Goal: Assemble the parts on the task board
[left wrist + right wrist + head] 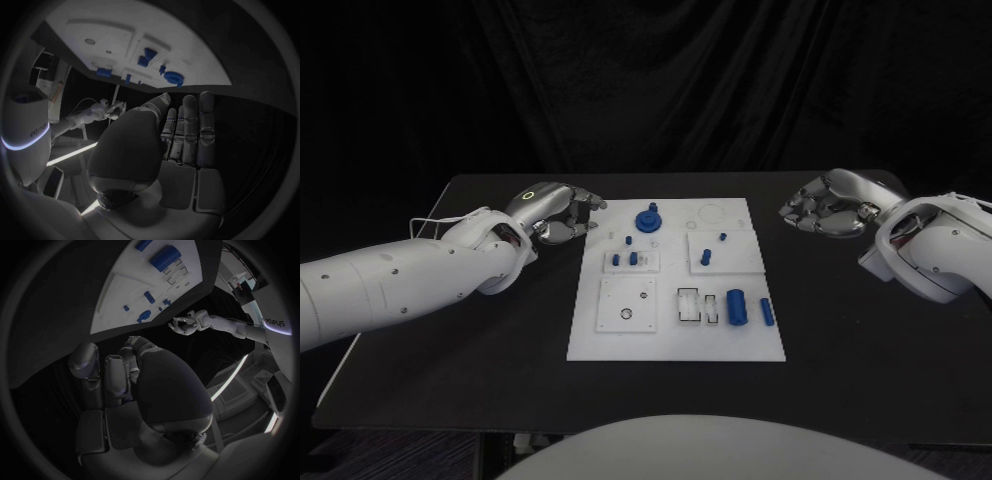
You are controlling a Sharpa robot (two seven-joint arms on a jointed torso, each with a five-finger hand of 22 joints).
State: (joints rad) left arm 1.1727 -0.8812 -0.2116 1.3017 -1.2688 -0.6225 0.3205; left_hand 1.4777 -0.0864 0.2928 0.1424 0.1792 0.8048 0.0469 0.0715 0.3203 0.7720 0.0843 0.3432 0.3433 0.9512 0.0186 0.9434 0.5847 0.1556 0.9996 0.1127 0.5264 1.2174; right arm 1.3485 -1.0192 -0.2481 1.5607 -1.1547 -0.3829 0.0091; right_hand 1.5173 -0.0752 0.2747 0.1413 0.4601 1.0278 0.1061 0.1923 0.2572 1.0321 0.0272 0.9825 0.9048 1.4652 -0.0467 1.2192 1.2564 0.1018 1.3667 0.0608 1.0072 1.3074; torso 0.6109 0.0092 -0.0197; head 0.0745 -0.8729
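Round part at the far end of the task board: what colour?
Blue; the round part shows best in the head view, standing on the white task board.

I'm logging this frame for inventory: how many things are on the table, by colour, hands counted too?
White task board: 1
Blue parts that can be told apart on it, among them the round knobbed part and the large cylinder: about 9
Silver hands, left hand and right hand: 2
Total: about 12
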